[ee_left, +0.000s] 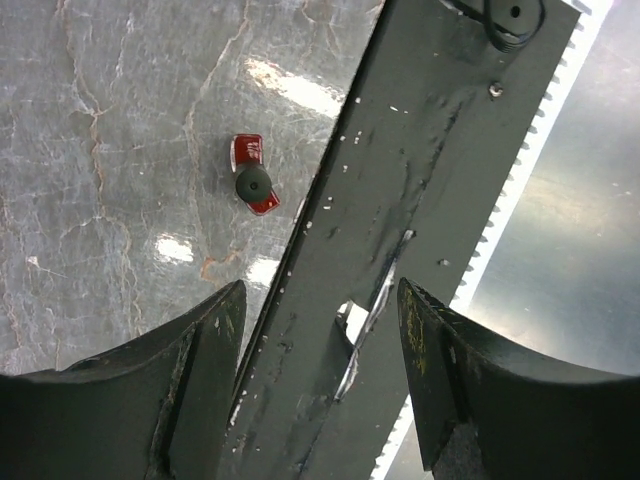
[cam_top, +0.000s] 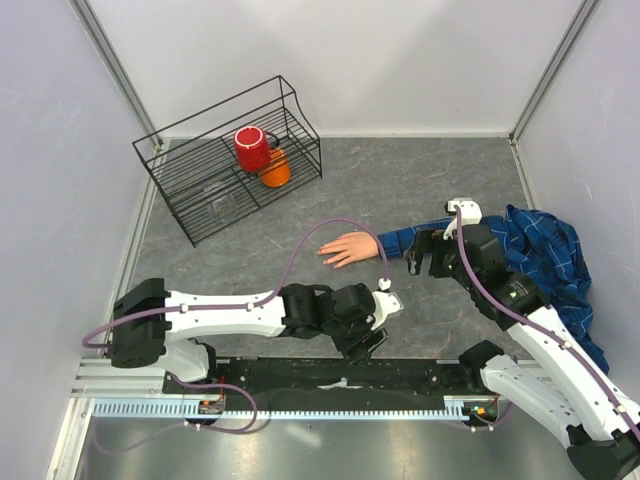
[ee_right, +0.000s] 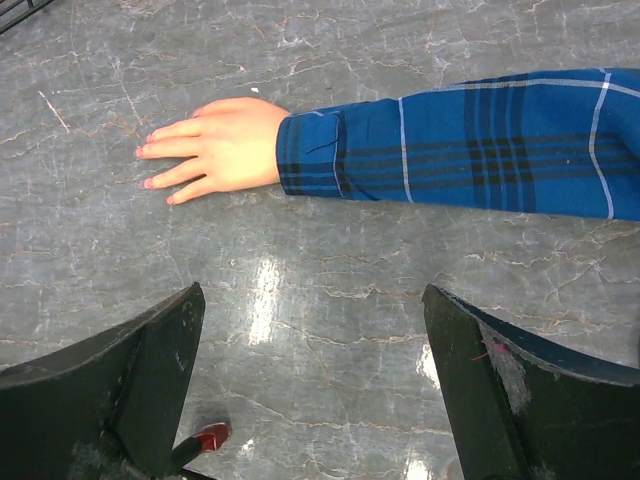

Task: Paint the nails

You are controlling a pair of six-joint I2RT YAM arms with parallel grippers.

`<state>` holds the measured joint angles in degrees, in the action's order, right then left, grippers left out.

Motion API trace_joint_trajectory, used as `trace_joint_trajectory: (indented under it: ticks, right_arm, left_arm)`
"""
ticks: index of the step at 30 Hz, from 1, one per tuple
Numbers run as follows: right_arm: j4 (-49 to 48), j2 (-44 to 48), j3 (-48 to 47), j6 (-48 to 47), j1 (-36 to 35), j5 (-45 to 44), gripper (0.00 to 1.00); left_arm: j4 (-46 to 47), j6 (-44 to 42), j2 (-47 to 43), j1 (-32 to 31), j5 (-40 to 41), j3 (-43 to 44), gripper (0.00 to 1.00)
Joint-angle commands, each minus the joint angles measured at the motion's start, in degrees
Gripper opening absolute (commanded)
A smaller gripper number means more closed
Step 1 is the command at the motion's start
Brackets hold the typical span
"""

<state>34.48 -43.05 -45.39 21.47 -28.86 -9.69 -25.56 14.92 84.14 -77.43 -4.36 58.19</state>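
Note:
A peach fake hand point(cam_top: 350, 248) lies palm down on the grey table, its blue plaid cuff point(cam_top: 398, 240) to its right. In the right wrist view the hand point(ee_right: 220, 148) shows pale pink nails point(ee_right: 147, 184) on the fingertips pointing left. My right gripper point(cam_top: 427, 265) point(ee_right: 315, 330) is open and empty, hovering just near of the cuff point(ee_right: 330, 155). A small red polish bottle with a dark cap point(ee_left: 252, 185) lies on the table; it also peeks out in the right wrist view point(ee_right: 208, 437). My left gripper point(cam_top: 365, 343) point(ee_left: 320, 330) is open and empty over the black base rail.
A black wire rack point(cam_top: 210, 200) at the back left holds a red mug point(cam_top: 251, 148) and an orange cup point(cam_top: 275, 170). The plaid shirt point(cam_top: 550, 260) lies bunched at the right. The black rail point(ee_left: 420, 180) runs along the near edge. Walls enclose the table.

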Motion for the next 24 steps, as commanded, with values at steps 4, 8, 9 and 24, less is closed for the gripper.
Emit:
trace_joint_trajectory:
  ticks: [4,8,9,24]
  right_arm:
    - [-1.34,-0.37,0.03,1.11,0.03,0.99,0.98]
    - [-1.26,-0.37,-0.05,1.64,0.03,0.56,0.98]
    - [-1.26,-0.11,-0.14,1.9,0.03,0.03,0.98]
    - [5.42,-3.71,2.14,15.26,-8.74,-3.74,0.98]
  left_arm:
    - [2.71,0.91,3.05,-1.15,6.1,3.24,0.68]
    - [3.41,-0.06,5.24,-1.15,9.19,5.17,0.65]
    - [3.41,-0.06,5.77,-1.06,9.72,5.61,0.6]
    - [12.19,5.55,-11.18,2.88,11.58,-5.36,0.67]
